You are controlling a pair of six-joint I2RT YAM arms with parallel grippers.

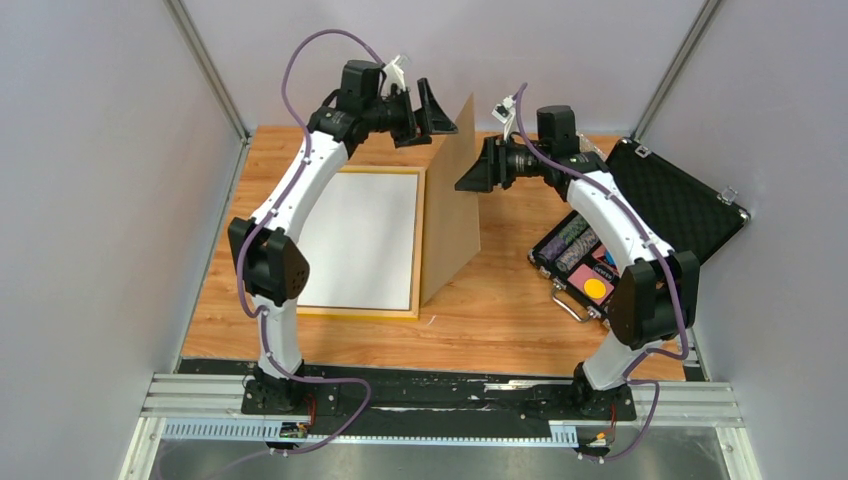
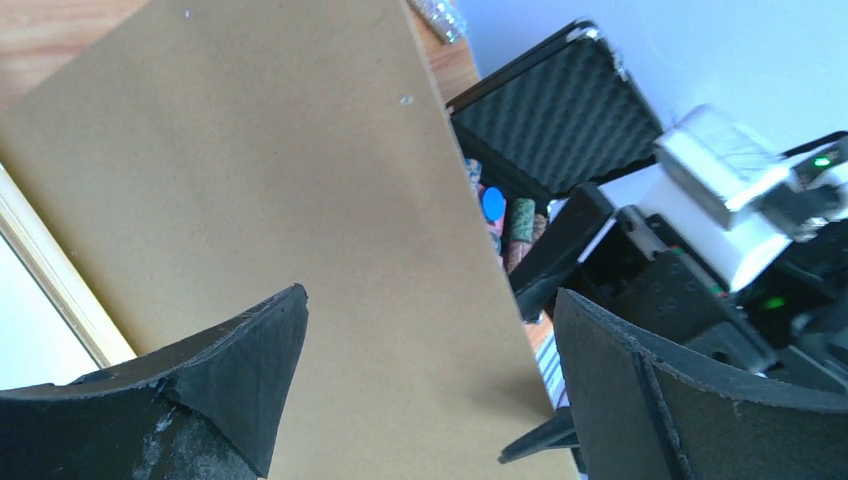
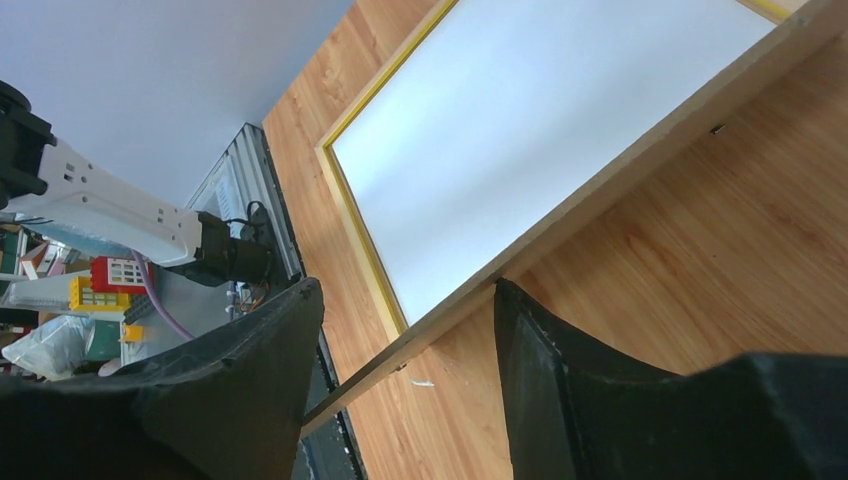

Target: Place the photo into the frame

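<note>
Grey walls hem a wood-grain tabletop [image 1: 500, 300] where a plain brown backing board [image 1: 452, 200] stands tilted on its long edge. Left of the board, touching its foot, the thin yellow wooden frame [image 1: 355, 312] lies flat, filled by a white sheet [image 1: 365, 235], probably the photo face down; no sunset shows. The left gripper [image 2: 430, 300] hangs wide apart over the board's far top corner, holding nothing. The right gripper [image 3: 405, 290], right of the board, straddles its upper edge with jaws apart. Closing looks next: tip the board leftward without sliding its foot. The left arm overhangs that side; bare wood separates the board from the black foam-lined case [image 1: 680, 200].
</note>
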